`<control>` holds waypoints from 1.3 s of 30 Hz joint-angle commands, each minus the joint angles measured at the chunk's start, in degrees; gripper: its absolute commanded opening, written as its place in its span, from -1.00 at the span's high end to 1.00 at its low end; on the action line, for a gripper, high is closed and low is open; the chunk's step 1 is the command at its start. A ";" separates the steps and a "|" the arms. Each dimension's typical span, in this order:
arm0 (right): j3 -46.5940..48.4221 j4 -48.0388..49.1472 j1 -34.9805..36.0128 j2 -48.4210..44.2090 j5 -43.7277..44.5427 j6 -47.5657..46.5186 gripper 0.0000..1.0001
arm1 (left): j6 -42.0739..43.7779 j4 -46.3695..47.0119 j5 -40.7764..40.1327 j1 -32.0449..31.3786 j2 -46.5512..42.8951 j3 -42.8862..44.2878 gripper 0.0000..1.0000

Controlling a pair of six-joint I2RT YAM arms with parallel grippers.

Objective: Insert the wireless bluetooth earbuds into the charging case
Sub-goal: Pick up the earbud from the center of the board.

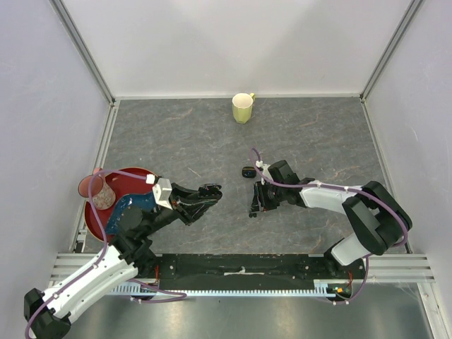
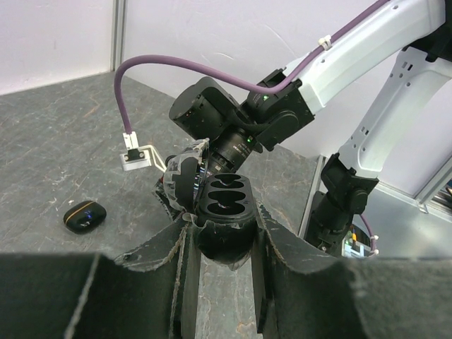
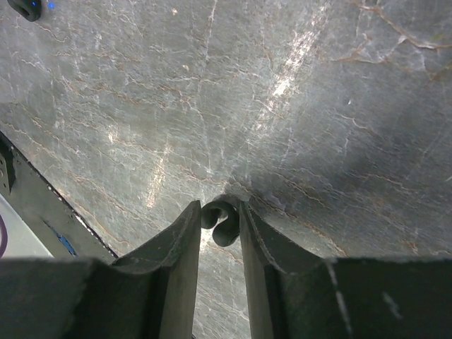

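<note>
My left gripper (image 1: 210,191) (image 2: 222,236) is shut on an open black charging case (image 2: 224,206) and holds it above the table, lid (image 2: 179,181) tipped back. Both sockets look empty. My right gripper (image 1: 254,207) (image 3: 219,215) points down at the table just right of it, shut on one tiny black comma-shaped earbud (image 3: 220,223). A second black case (image 1: 248,171), closed, lies on the table behind the right gripper; it also shows in the left wrist view (image 2: 85,215) and the right wrist view (image 3: 27,7). The other earbuds are not in view.
A yellow-green mug (image 1: 243,107) stands at the back middle. A red plate (image 1: 99,219) with a pink glass (image 1: 99,191) sits at the left, under the left arm. White walls with metal rails enclose the grey stone-look table (image 1: 318,134).
</note>
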 commanded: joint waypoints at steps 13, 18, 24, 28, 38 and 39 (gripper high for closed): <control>-1.35 -6.31 4.52 0.65 11.37 -3.61 0.27 | -2.47 4.06 1.47 -0.13 1.78 0.10 0.95; -0.91 -7.81 5.49 0.48 13.92 -3.70 0.27 | -2.38 4.06 1.30 -0.13 1.78 0.01 0.95; -1.44 -9.13 6.19 -0.84 15.94 -1.68 0.27 | -2.30 4.41 1.47 -0.13 2.13 0.10 0.95; -2.58 -9.39 6.28 -2.86 17.00 1.65 0.31 | -2.38 4.32 1.56 -0.13 1.96 -0.16 0.95; -6.36 -4.12 6.28 -6.47 12.79 14.40 0.25 | -2.65 4.24 1.21 -0.13 1.34 -0.43 0.95; -6.45 -3.77 6.46 -6.55 12.26 15.01 0.25 | -2.73 4.15 1.47 -0.13 1.34 -0.43 0.95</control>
